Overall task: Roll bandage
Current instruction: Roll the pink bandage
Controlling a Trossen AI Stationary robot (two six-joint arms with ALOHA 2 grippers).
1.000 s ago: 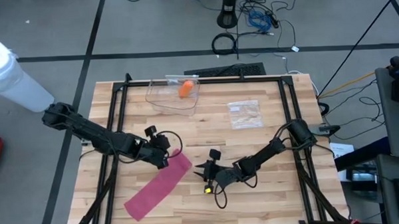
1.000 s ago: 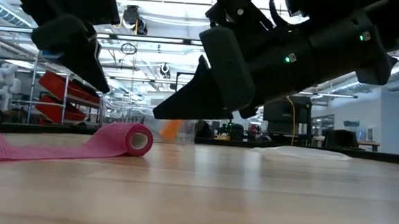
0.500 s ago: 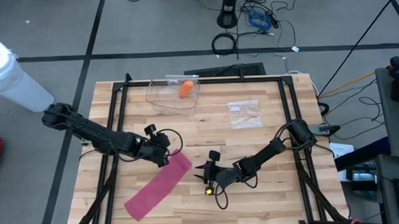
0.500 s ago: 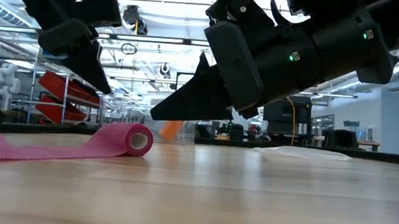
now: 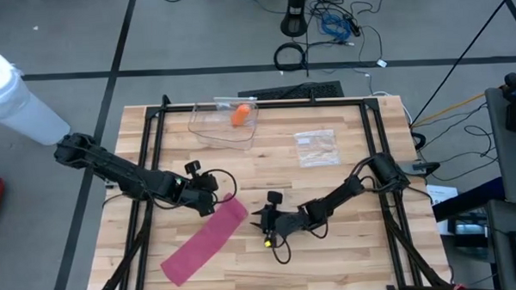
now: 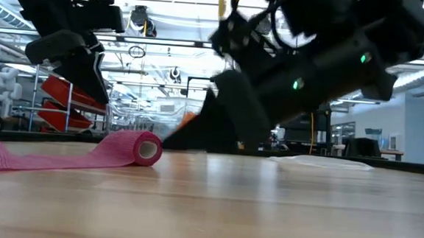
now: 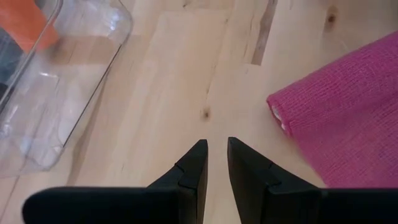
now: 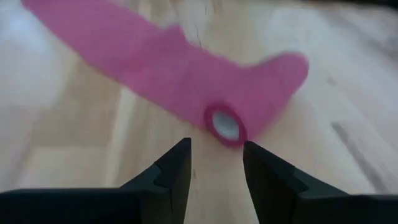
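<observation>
A pink bandage (image 5: 205, 241) lies slantwise on the wooden table. Its far right end is wound into a short roll (image 6: 142, 148) that rests on its side, and the loose strip (image 6: 18, 155) trails off flat toward the near left. My left gripper (image 5: 215, 201) hovers just left of the roll; its fingers (image 7: 211, 152) stand narrowly open over bare wood, with the bandage (image 7: 348, 118) beside them. My right gripper (image 5: 261, 221) sits low at the roll's right, open (image 8: 217, 155), pointing at the roll's white-cored end (image 8: 225, 124) without touching it.
A clear plastic container (image 5: 225, 122) holding an orange thing stands at the far edge. A clear bag (image 5: 317, 147) lies at the far right. Black frame rails (image 5: 155, 157) run along the table's sides. Bare wood lies along the near edge.
My right gripper has sunk toward the tabletop and edged toward the roll's end. The bandage has stayed where it lay.
</observation>
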